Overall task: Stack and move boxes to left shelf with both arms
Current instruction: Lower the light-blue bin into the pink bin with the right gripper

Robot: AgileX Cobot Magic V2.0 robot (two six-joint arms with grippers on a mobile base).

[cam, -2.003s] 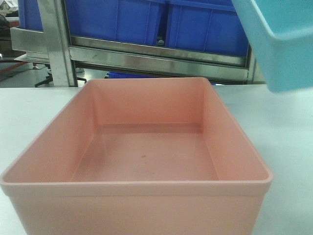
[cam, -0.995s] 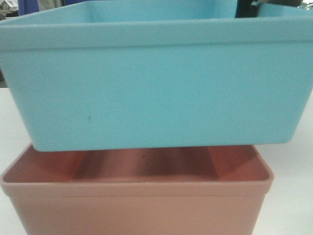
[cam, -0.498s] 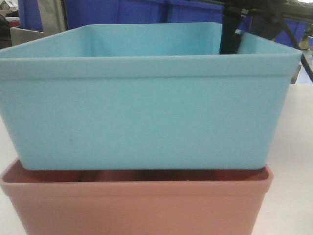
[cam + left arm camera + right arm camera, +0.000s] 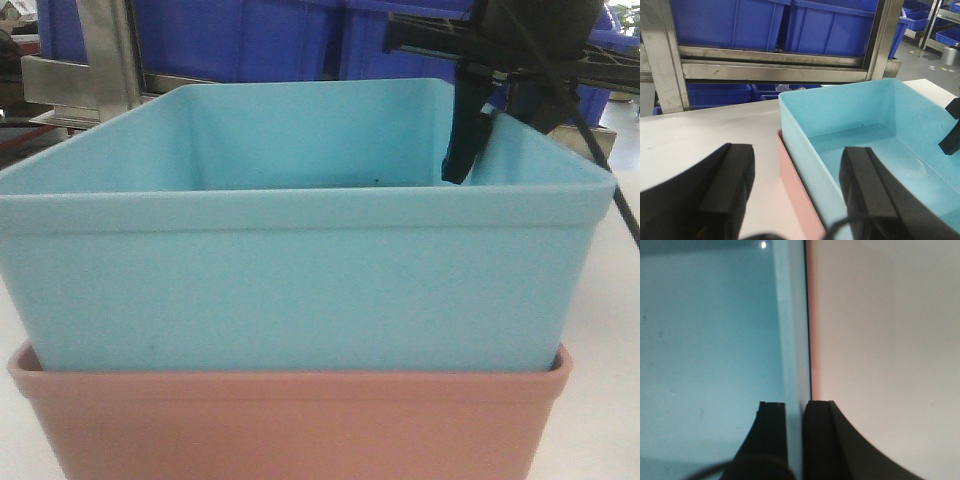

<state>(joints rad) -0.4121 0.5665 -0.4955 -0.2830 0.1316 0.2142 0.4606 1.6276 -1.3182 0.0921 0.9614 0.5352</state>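
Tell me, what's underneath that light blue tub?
The pink tub: the blue tub sits nested in it. Only the pink rim and outer wall show; its inside is covered.

Left claw (image 4: 797, 155): two matte black fingers (image 4: 727, 185), flat-faced and rectangular, on broad curved black bases. Right claw (image 4: 795, 407): matching black, square-tipped fingers. A thin black cable (image 4: 613, 190) trails beside it.

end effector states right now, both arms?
Left end effector: open, clear of the blue box.
Right end effector: closed on the blue box's right wall.
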